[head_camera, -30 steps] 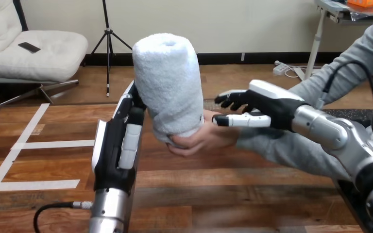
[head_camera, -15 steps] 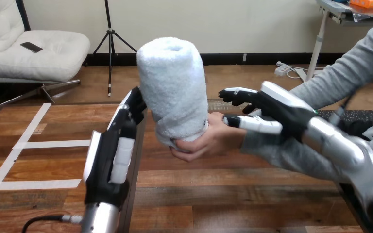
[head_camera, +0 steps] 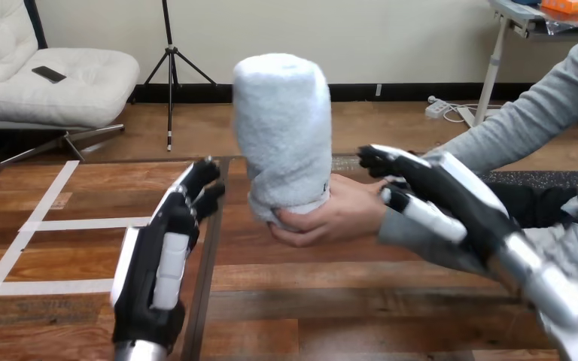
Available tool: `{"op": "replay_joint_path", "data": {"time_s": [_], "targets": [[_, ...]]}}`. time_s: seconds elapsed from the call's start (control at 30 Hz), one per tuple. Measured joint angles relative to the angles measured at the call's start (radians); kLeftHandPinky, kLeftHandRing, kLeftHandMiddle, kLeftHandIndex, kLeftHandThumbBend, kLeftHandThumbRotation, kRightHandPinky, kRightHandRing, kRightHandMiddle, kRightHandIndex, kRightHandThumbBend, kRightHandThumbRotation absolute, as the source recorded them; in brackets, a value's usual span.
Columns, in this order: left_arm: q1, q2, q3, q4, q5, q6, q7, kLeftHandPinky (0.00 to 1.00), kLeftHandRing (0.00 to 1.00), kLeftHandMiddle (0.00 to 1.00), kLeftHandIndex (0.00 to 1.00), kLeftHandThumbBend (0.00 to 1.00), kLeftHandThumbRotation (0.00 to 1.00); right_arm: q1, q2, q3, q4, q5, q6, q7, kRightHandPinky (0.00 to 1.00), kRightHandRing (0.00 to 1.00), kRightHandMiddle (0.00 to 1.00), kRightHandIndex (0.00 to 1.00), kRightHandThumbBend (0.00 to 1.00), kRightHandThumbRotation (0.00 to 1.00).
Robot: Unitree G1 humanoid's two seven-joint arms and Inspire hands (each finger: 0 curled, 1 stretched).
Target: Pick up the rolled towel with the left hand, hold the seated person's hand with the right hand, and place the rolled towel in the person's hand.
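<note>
The white rolled towel stands upright above the table's middle, its lower end gripped by the person's hand, which comes in from the right. My left hand is open with its fingers straight, low and to the left of the towel, with a clear gap between them. My right hand is open as well. It lies beside and over the person's wrist, its fingertips near the back of their hand, and is not curled round it.
White tape lines mark the wooden table at the left. The person's grey-sleeved arm slants down from the upper right behind my right forearm.
My left hand has let go of the towel and drawn back down and to the left. My right hand has moved up a little and to the right. The person's hand now holds the towel alone.
</note>
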Motion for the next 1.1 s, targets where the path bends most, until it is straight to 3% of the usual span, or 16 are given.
{"op": "replay_joint_path", "data": {"time_s": [0.63,1.1], "targets": [[0.070,0.012,-0.001,-0.025,-0.037,0.009,-0.050,0.76,0.82,0.86,0.84,0.76,0.90,0.251,0.072,-0.021,-0.258,0.232,0.006,0.055,0.96,0.95,0.95,0.95,0.92,1.00],[0.074,0.011,-0.002,-0.067,-0.051,0.004,-0.058,0.74,0.81,0.84,0.82,0.78,0.88,0.358,0.149,-0.021,-0.454,0.302,0.021,0.057,0.94,0.91,0.92,0.93,0.92,1.00]]}}
